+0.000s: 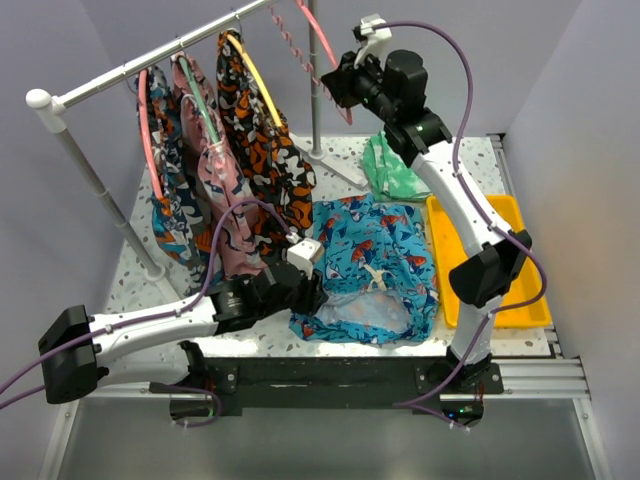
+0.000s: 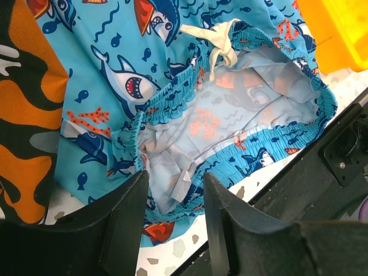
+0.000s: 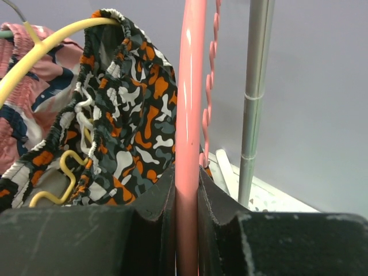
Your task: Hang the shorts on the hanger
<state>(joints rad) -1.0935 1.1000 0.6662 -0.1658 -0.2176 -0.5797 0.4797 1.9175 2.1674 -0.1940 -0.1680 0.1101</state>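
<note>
The turquoise shorts [image 1: 370,262] with sharks and fish lie flat on the table, waistband toward the near edge. My left gripper [image 1: 308,292] hovers low over their near left corner. In the left wrist view its fingers [image 2: 175,183] stand open astride the open waistband of the shorts [image 2: 121,75], not clamping it. My right gripper [image 1: 342,82] is raised at the back by the rack. It is shut on the coral-pink hanger [image 1: 322,40]. In the right wrist view the hanger's arch [image 3: 190,86] runs upright between the fingers [image 3: 187,179], its notched bar just behind.
A clothes rack rail [image 1: 130,70] carries several hung garments, among them orange-black shorts [image 1: 255,130] on a yellow hanger [image 3: 46,43]. The rack's upright pole [image 3: 256,86] stands behind the held hanger. A yellow tray [image 1: 445,300] and green-white cloth [image 1: 395,170] lie on the right.
</note>
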